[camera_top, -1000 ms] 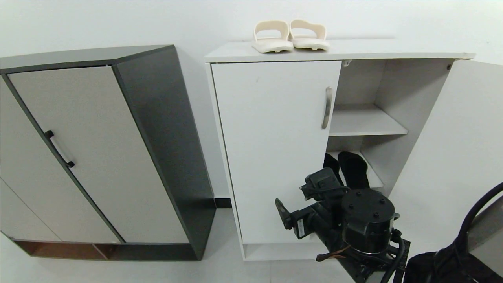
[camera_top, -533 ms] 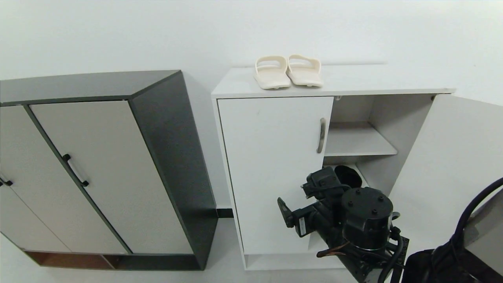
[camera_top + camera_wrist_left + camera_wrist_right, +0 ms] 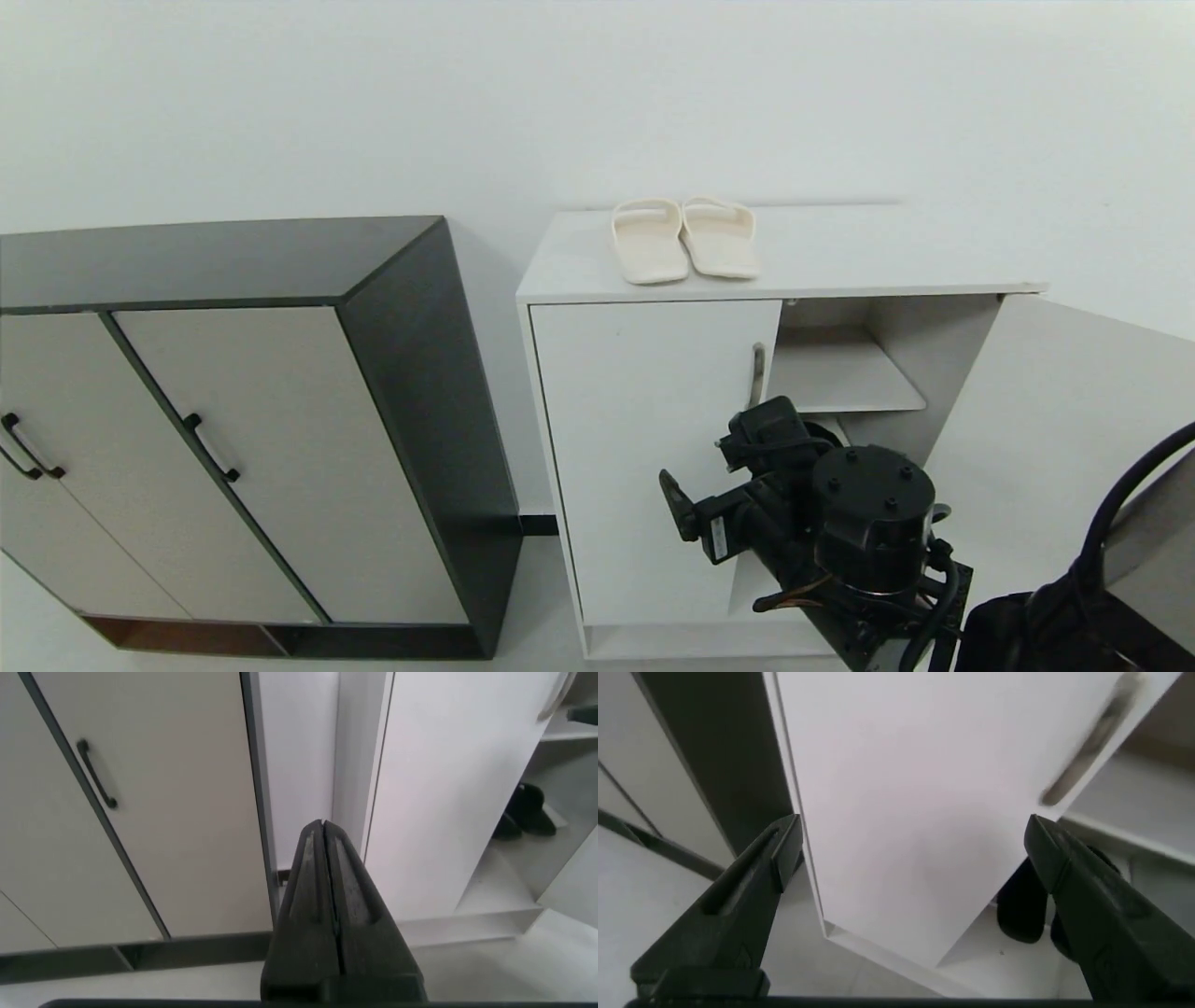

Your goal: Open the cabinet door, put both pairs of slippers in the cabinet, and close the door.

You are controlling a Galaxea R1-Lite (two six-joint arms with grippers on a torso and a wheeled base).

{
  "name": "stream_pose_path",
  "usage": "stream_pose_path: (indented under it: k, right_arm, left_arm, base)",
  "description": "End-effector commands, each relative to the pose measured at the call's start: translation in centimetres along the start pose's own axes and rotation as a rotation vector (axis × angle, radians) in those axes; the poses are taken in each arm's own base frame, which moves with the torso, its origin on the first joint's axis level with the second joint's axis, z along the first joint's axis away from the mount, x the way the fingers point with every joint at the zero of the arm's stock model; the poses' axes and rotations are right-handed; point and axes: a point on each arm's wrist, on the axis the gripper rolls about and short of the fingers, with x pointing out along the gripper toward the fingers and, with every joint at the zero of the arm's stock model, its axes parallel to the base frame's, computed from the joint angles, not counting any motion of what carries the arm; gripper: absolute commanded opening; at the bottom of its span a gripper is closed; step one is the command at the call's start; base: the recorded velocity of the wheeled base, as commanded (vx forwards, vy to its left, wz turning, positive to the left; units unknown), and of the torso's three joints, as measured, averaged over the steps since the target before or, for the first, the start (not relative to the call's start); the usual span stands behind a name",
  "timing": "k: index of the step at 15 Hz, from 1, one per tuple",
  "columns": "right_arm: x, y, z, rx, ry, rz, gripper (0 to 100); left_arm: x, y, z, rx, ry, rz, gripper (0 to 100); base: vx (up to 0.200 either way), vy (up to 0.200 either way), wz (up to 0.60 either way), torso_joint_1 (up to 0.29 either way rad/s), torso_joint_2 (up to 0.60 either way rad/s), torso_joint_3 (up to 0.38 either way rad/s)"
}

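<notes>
The camera and arms have shifted together since the earlier frames: the head view has swung upward, and the things keep their places.

The black slippers [image 3: 523, 812] lie on the low shelf inside the white cabinet [image 3: 644, 467], just beyond the right gripper [image 3: 913, 831] and past the edge of the shut door. The cream slippers [image 3: 684, 238] sit side by side on the cabinet top, well above that gripper.

The right gripper's jaws are spread wide and hold nothing, facing the shut door. The left gripper [image 3: 322, 833] is clenched on nothing, well apart from both pairs.

By my judgement the task is about halfway. The open door [image 3: 1055, 420] swings out beside the right gripper and one pair is stored. The cream pair must still go in, and then the door must be closed.

A dark cabinet [image 3: 401, 373] stands beside the white one, against a plain wall [image 3: 560, 93] on a pale floor [image 3: 541, 597].
</notes>
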Motion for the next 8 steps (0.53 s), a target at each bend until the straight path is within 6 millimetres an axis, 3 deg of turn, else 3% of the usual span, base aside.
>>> stream_pose_path:
  k: [1, 8]
  right_arm:
    - [-0.1, -0.03, 0.07, 0.001, -0.002, 0.001, 100]
    - [-0.12, -0.04, 0.03, 0.0, -0.001, -0.001, 100]
  left_arm:
    - [0.0, 0.0, 0.0, 0.0, 0.0, 0.0, 0]
    - [0.0, 0.0, 0.02, -0.002, -0.002, 0.0, 0]
  base:
    - [0.0, 0.0, 0.0, 0.178, -0.48, -0.315]
    - [0.0, 0.0, 0.0, 0.205, -0.52, -0.312]
